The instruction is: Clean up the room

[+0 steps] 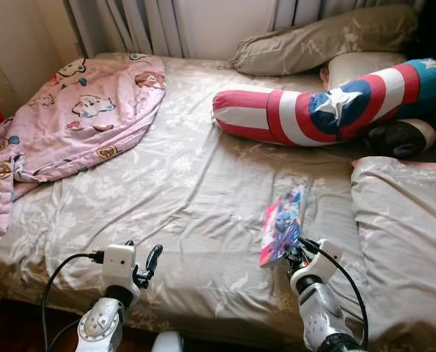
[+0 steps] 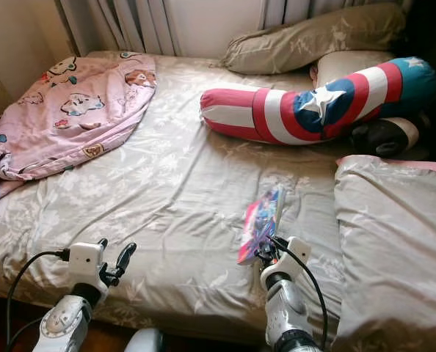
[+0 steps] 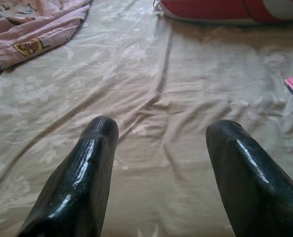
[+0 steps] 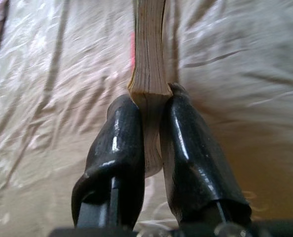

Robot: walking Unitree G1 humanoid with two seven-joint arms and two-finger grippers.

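so far the tidying looks barely begun, judging by the bed point(image 1: 174, 191): a pink blanket point(image 1: 71, 121) lies crumpled on the bed's far left part, a striped star bolster point(image 1: 313, 106) sprawls across its far right, with pillows point(image 1: 328, 40) bunched behind the bolster, and the sheet is wrinkled throughout. one item seems to be in hand: the right gripper point(image 4: 154, 113) has its fingers pressed onto the lower edge of a colourful book point(image 1: 282, 226), which stands tilted on edge over the bed's near right part, page block facing the wrist camera. where the book belongs is not visible. the right arm reaches forward and low over the bed's near edge. the left gripper point(image 3: 159, 148) hovers over the bed's near left part, fingers spread and empty, pointing across the sheet toward the bolster.
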